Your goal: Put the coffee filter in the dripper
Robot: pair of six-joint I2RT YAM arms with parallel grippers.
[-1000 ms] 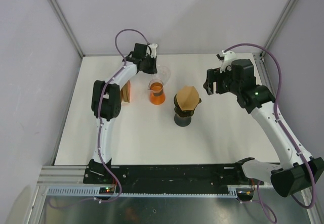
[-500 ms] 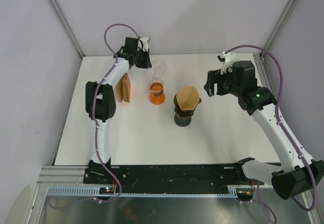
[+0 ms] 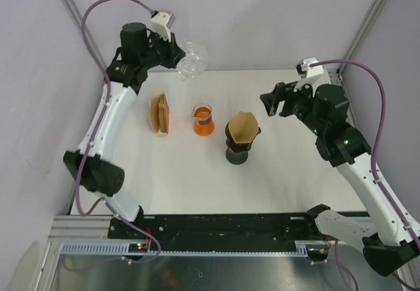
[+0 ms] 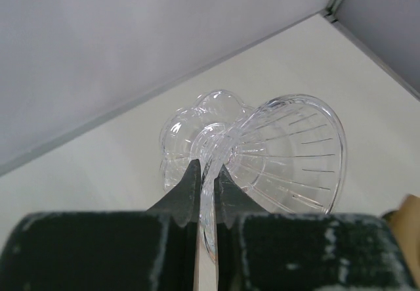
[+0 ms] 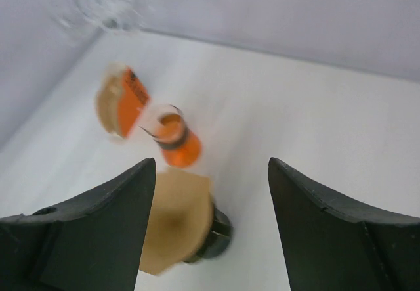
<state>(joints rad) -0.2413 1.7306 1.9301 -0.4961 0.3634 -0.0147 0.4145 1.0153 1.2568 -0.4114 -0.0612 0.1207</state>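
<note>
A white table [image 3: 289, 179] is seen from above, closed in by pale walls at the back and on both sides, with metal frame posts rising at the two far corners. Three things are grouped in a row across the far middle: a stack of paper filters in an orange wrapper [image 3: 161, 112], stood on edge; just beside it an orange-tinted glass flask [image 3: 203, 120]; then a dark dripper [image 3: 237, 152]. The near half of the table and its right side lie bare. The coffee filter [image 3: 243, 126], a tan paper cone, is seated in the dark dripper, its point down inside and its open mouth turned up, so that its long axis runs roughly upright; the paper stands above the dripper's rim. The left gripper [image 3: 172, 51] is raised high over the far left corner, close to the back wall, its fingers [image 4: 191, 180] pinched narrowly on the edge of a clear ribbed dripper [image 3: 192, 60] held in the air, the glass cone tipped on its side with its mouth facing away from the fingers. The right gripper [image 3: 274, 102] hangs above the table to the right of the filter, apart from it, with its jaws spread wide and nothing between them; in the right wrist view the filter [image 5: 174, 219] and dark dripper [image 5: 213, 235] show below the gap.
</note>
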